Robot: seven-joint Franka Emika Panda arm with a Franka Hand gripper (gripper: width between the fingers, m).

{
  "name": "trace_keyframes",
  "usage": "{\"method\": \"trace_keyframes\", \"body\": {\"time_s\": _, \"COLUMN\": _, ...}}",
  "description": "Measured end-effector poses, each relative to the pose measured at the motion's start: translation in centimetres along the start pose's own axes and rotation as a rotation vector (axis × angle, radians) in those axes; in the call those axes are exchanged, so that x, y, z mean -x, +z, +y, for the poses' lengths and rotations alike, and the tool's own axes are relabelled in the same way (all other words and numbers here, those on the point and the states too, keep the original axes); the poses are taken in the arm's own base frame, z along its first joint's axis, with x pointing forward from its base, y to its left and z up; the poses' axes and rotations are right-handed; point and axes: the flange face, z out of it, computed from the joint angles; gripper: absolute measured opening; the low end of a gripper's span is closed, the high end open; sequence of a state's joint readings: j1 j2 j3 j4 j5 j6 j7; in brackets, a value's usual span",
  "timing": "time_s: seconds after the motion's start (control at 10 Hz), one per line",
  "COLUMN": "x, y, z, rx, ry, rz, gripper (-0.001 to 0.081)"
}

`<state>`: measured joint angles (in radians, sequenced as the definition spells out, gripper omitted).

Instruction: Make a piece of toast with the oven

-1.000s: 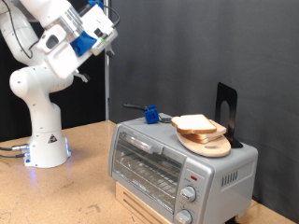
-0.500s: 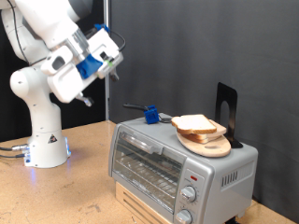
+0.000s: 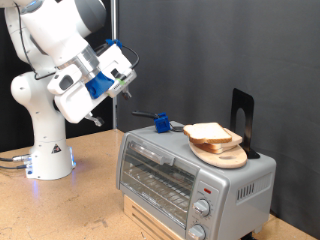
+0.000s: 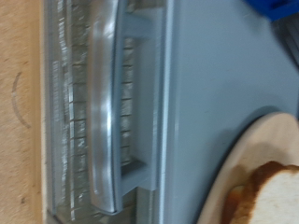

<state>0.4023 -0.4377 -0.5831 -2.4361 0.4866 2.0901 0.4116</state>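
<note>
The gripper hangs in the air, up at about ten o'clock from the oven and well apart from it. Its fingers are wide open, and nothing shows between them. In the wrist view no fingers show — only the oven door with its long handle, the oven's flat top and a corner of bread. The door is shut and the wire rack behind the glass looks bare. The piece of toast sits on a small stack of bread on a round wooden board on top of the oven, at about three o'clock from the gripper. A blue thing sits near the bread. The bread is soft, so a hard pinch could squash it — or a bump could push the board off the oven onto the tabletop.
</note>
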Motion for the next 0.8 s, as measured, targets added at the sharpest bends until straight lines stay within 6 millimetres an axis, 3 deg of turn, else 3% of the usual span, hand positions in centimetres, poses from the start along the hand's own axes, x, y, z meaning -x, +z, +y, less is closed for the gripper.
{"method": "trace_keyframes", "body": {"time_s": 0.2, "x": -0.1, "y": 0.5, "z": 0.6, "rx": -0.001, "ry": 0.01, "rz": 0.004, "gripper": 0.0808}}
{"method": "trace_keyframes", "body": {"time_s": 0.8, "x": 0.1, "y": 6.7, "z": 1.3, "rx": 0.031, "ry": 0.018, "rz": 0.111, "gripper": 0.0808}}
